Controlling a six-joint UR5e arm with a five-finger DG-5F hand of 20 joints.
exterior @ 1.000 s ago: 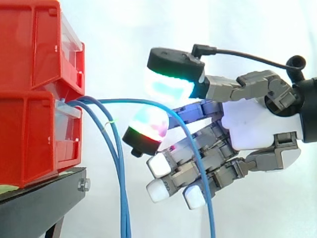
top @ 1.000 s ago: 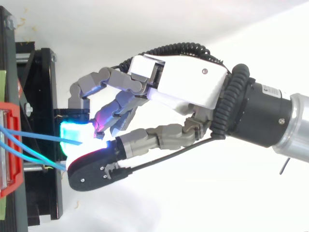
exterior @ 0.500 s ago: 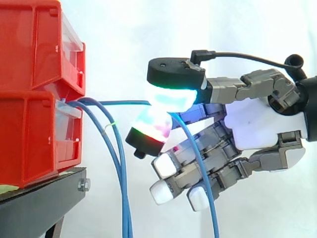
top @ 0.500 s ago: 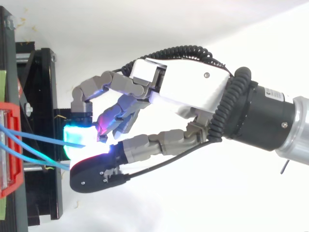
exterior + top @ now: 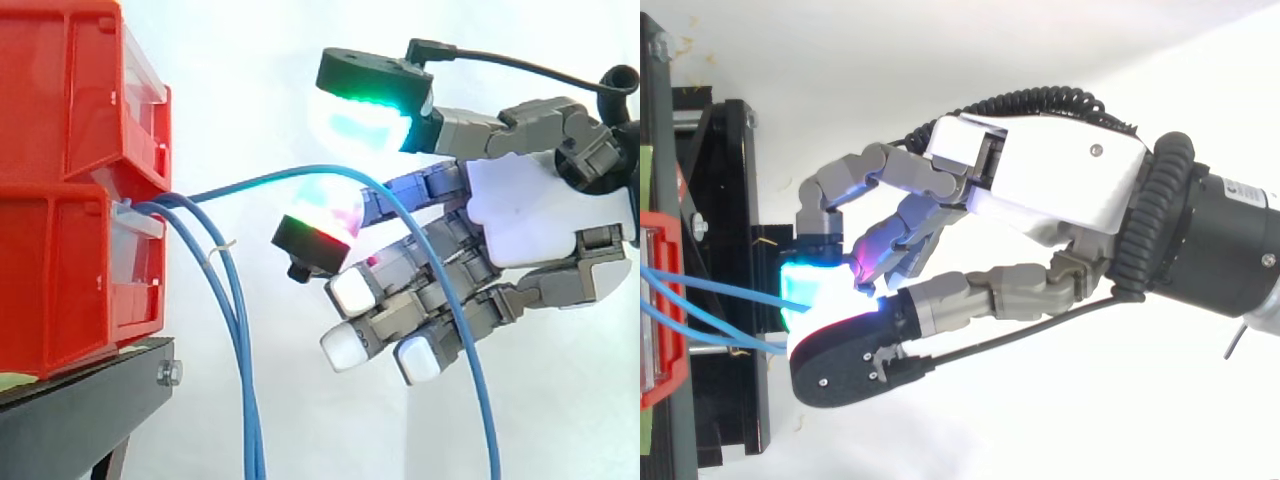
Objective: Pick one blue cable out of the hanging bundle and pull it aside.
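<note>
Several blue cables leave the lower red bin (image 5: 60, 280). Two of them (image 5: 240, 340) hang straight down beside the stand. One blue cable (image 5: 260, 182) rises taut to the right, away from the bundle. It runs between the green-glowing thumb pad (image 5: 365, 120) and a red-green finger pad (image 5: 320, 222), resting on that finger pad, then drops in front of the other curled fingers. My hand (image 5: 520, 215) comes in from the right, curled around this cable. From above, the hand (image 5: 1040, 185) reaches left, and the cable (image 5: 740, 290) ends at the glowing pads.
Two red bins (image 5: 60, 110) are stacked at the left on a black stand (image 5: 80, 410), also seen from above as the stand (image 5: 730, 200). A white curtain lies behind. There is open space below and to the right of the hand.
The hand has moved right and a little up, drawing the one blue cable further from the two hanging ones. The thumb pad now stands slightly higher over the finger pad.
</note>
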